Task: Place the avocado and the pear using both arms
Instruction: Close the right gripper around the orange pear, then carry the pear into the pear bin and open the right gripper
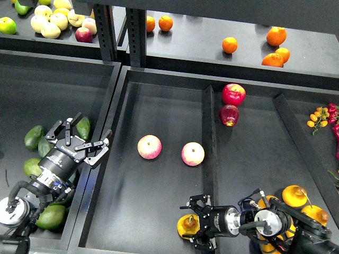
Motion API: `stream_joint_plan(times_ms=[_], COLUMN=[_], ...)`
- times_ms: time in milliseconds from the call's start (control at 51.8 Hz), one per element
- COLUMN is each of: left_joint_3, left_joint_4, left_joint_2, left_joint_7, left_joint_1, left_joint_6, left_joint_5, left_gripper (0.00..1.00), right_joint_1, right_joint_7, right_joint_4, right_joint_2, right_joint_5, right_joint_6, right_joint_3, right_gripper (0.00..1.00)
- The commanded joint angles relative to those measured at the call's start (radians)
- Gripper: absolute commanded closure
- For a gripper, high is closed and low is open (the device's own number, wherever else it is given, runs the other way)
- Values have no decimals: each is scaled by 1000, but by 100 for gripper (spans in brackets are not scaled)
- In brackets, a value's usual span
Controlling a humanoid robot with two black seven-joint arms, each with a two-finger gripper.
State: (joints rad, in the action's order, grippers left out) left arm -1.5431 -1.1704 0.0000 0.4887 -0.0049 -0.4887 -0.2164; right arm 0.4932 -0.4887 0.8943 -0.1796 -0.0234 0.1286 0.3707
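Several dark green avocados lie in the left bin. One avocado (83, 127) sits by the bin's right wall, just beyond the fingertips of my left gripper (87, 133), which is open and empty. Others lie further left (34, 136) and under the arm (51, 217). The pear (185, 225), yellow-orange, rests on the floor of the middle bin near its front right corner. My right gripper (197, 223) reaches over the divider with one finger on either side of the pear. Its jaws stand wider than the fruit, so it looks open.
Two pink-and-yellow apples (150, 146) (193, 154) lie mid-bin. Two red apples (233, 94) sit past the divider (208, 137). More yellow-orange fruit (294, 196) lies by my right arm. Oranges (276, 36) and pale apples (50, 24) are on the back shelf.
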Motion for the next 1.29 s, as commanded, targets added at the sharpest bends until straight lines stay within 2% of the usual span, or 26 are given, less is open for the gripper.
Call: stream_joint_plan(times_ms=[0,270,328,386,522,927,1275], left_joint_3=[0,0,0,0,0,1,4], left_joint_4=[-3,-3,-3,-3,-5,-5,-5], left_joint_2=[0,0,0,0,0,0,0], left_joint_7=[0,0,0,0,0,0,0], left_joint_1=[0,0,0,0,0,0,0], left_joint_6=[0,0,0,0,0,0,0], left_joint_5=[0,0,0,0,0,2,2], left_gripper=[1,1,1,1,1,1,1], right_joint_1=[-11,-25,-27,-31,-35,-36,-27], right_joint_7=[0,0,0,0,0,0,0], right_joint_4=[3,11,12,15,17,58,84], right_joint_2=[0,-1,-1,-1,-3,-11,-20], right_joint_5=[0,2,5,14,26,83,85], right_joint_6=[0,0,0,0,0,11,6], right_joint_3=[5,13,13,14,16,49,148], right_gripper=[45,54,61,76,76,86,86])
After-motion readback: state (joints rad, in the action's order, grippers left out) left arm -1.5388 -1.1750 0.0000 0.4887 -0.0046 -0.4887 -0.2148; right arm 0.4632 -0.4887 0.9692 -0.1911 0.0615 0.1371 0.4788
